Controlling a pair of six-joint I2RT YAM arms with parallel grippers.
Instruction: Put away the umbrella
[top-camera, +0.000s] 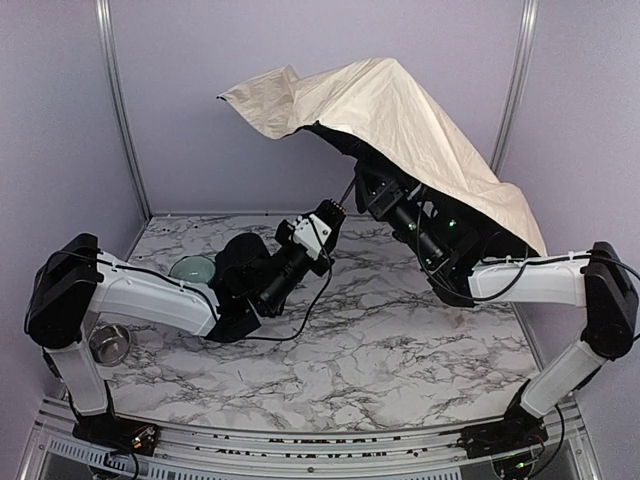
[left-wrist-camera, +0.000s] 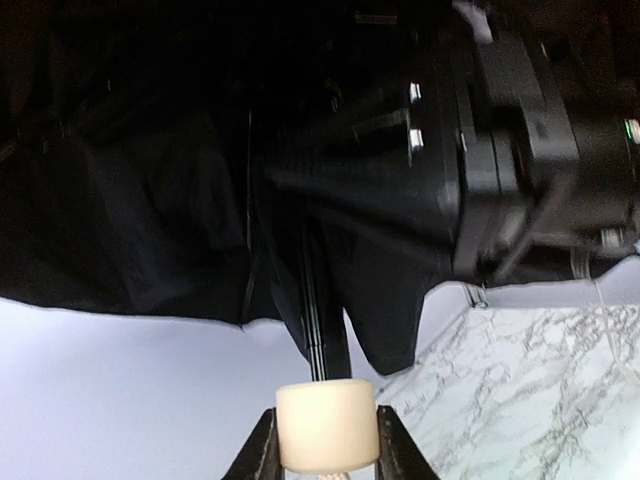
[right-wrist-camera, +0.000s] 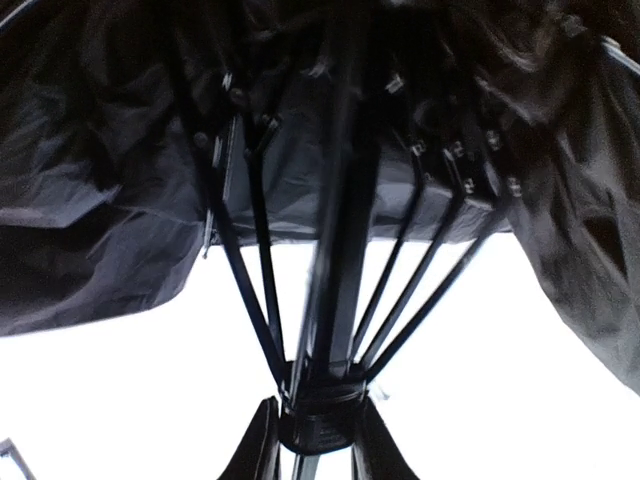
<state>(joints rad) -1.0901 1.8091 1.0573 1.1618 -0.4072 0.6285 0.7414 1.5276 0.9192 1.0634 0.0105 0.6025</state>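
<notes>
The umbrella (top-camera: 400, 120) is half open and held in the air, cream-beige outside, black lining underneath. My left gripper (top-camera: 332, 211) is shut on its small tan handle (left-wrist-camera: 327, 424), with the thin black shaft (left-wrist-camera: 318, 330) running up from it. My right gripper (top-camera: 372, 192) sits under the canopy and is shut on the black runner collar (right-wrist-camera: 322, 415) on the shaft, where several black ribs (right-wrist-camera: 250, 240) fan out. The fabric drapes over the right arm and hides the right gripper's fingertips from the top view. No strap shows.
A teal bowl (top-camera: 192, 268) sits on the marble table (top-camera: 380, 350) by the left arm. A metal cup (top-camera: 108, 343) stands at the left edge. Purple walls with metal posts (top-camera: 118, 110) close in the back and sides.
</notes>
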